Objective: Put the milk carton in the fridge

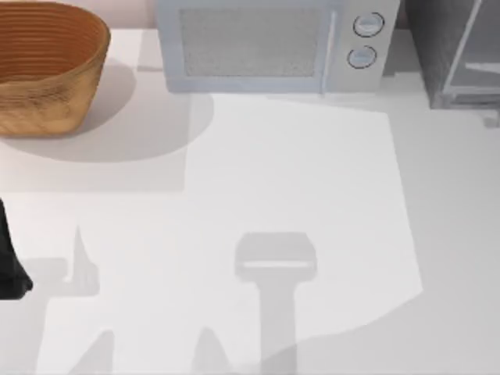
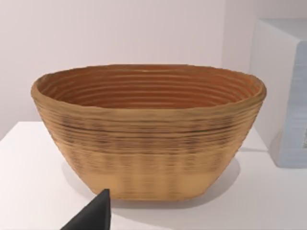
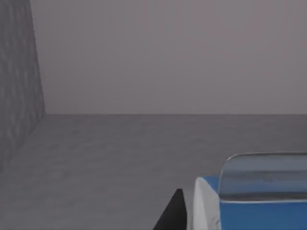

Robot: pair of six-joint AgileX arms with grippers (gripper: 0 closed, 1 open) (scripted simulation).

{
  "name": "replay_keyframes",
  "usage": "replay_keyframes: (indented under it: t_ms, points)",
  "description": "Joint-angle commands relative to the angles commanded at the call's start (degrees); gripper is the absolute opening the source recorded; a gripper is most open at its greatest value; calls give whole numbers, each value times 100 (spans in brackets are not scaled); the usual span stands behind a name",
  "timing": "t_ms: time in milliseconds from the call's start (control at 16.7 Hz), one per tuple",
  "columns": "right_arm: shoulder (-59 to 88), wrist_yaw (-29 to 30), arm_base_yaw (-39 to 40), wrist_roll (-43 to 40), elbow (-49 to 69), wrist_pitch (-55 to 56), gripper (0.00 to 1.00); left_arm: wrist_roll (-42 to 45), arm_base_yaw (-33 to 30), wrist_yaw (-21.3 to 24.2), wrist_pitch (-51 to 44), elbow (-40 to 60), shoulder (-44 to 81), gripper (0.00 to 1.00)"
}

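On the table, top view: a wicker basket [image 1: 47,66] at far left, a light-grey microwave [image 1: 269,45] at far centre, the fridge [image 1: 461,51] at the far right corner; bare white table [image 1: 297,195] in front of them.
Fridge interior (right wrist view): dark-grey floor and side wall run back to a pale rear wall, so the cam looks to be inside the cabinet.
Milk carton: its blue top and white edge [image 3: 249,201] sit close to the right wrist cam, low over the fridge floor; can't tell if it touches the floor yet.
Right gripper: one dark fingertip [image 3: 173,213] shows just beside the carton's white edge; a glassy strip crosses the carton top (can't say what it is). Clenched on the carton or let go: can't tell.
Left arm: parked at the table's left edge [image 1: 12,262]; its wrist cam faces the basket [image 2: 148,129], w/ a dark fingertip [image 2: 93,215] low in shot. Its grip state: can't tell.
Progress: carton looks already carried into the fridge, so most of the job seems done.
Left to do: prob. set it down, release, and back the right arm out.
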Motion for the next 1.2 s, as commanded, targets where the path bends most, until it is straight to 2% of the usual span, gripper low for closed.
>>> replay_keyframes:
  t_ms: [480, 1020, 1200]
  points:
    - [124, 17, 51, -8, 205, -114, 0, 0, 0, 0, 0, 0, 0, 100]
    - [1279, 278, 286, -30, 3062, -1705, 0, 0, 0, 0, 0, 0, 0, 100]
    - [1505, 337, 346, -9, 3571, -2092, 0, 0, 0, 0, 0, 0, 0, 100]
